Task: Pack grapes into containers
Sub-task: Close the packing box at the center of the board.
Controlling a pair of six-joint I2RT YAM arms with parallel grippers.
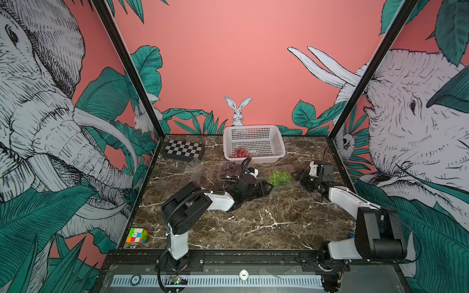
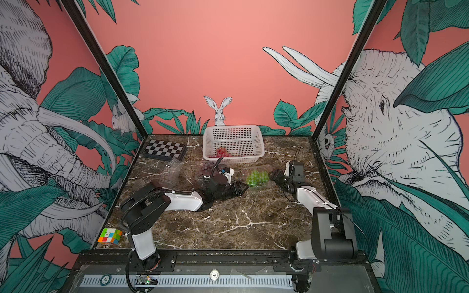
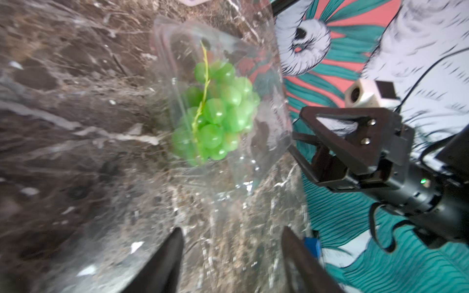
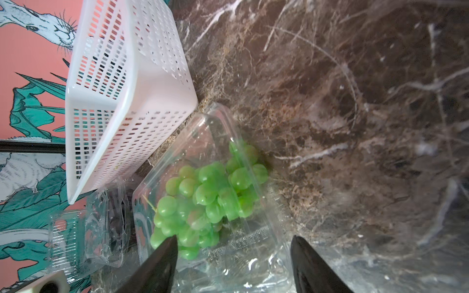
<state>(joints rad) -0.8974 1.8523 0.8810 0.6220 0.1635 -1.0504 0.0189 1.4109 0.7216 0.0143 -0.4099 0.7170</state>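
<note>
Both parted, empty, left hand (image 3: 232, 230), right hand (image 4: 234, 238), dark grapes (image 1: 228, 168) half hidden

Green grapes (image 1: 280, 178) in clear container (image 1: 276, 169); red grapes (image 1: 240, 153) in white basket (image 1: 264, 140)

The near half of the worktop (image 1: 253, 223) lies bare. Farther back, a white basket (image 1: 253, 134), a chessboard (image 1: 183, 150) and clear containers (image 1: 193, 169) crowd the way; a Rubik's cube (image 1: 137, 236) occupies the near left corner.
</note>
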